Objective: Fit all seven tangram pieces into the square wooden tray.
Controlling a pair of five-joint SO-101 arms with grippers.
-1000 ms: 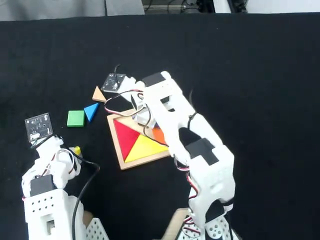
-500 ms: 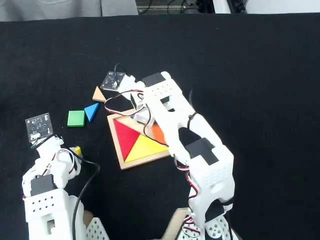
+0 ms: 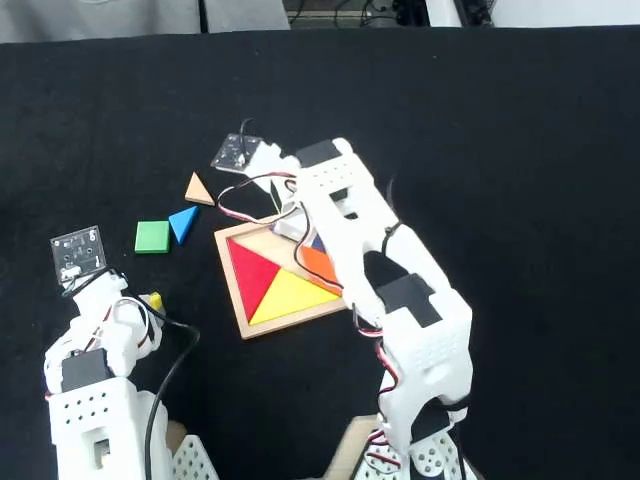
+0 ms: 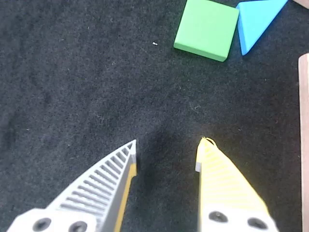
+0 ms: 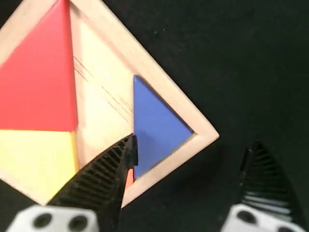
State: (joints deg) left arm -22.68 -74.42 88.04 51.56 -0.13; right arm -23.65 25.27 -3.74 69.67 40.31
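The square wooden tray [image 3: 237, 300] [image 5: 166, 92] holds a red triangle [image 3: 255, 275] [image 5: 43, 72], a yellow triangle [image 3: 290, 297] [image 5: 34, 159], an orange piece [image 3: 320, 265] and a dark blue triangle [image 3: 315, 243] [image 5: 157, 125] lying in one corner. My right gripper [image 3: 283, 215] [image 5: 193, 147] hangs open over that corner, holding nothing. A green square [image 3: 151, 237] [image 4: 206, 30], a light blue triangle [image 3: 182, 222] [image 4: 258, 19] and a tan triangle [image 3: 198, 188] lie loose on the cloth left of the tray. My left gripper [image 3: 148, 300] [image 4: 168, 147] is open above bare cloth, short of the green square.
Part of the tray's floor [image 5: 99, 116] is bare wood between the red and dark blue triangles. Black cloth covers the table [image 3: 500, 150], with wide free room to the right and at the back. The tray's edge [image 4: 304, 96] shows beside the left gripper.
The right arm has shifted slightly toward the right and back, uncovering the dark blue triangle in the tray's corner. The left arm has not moved.
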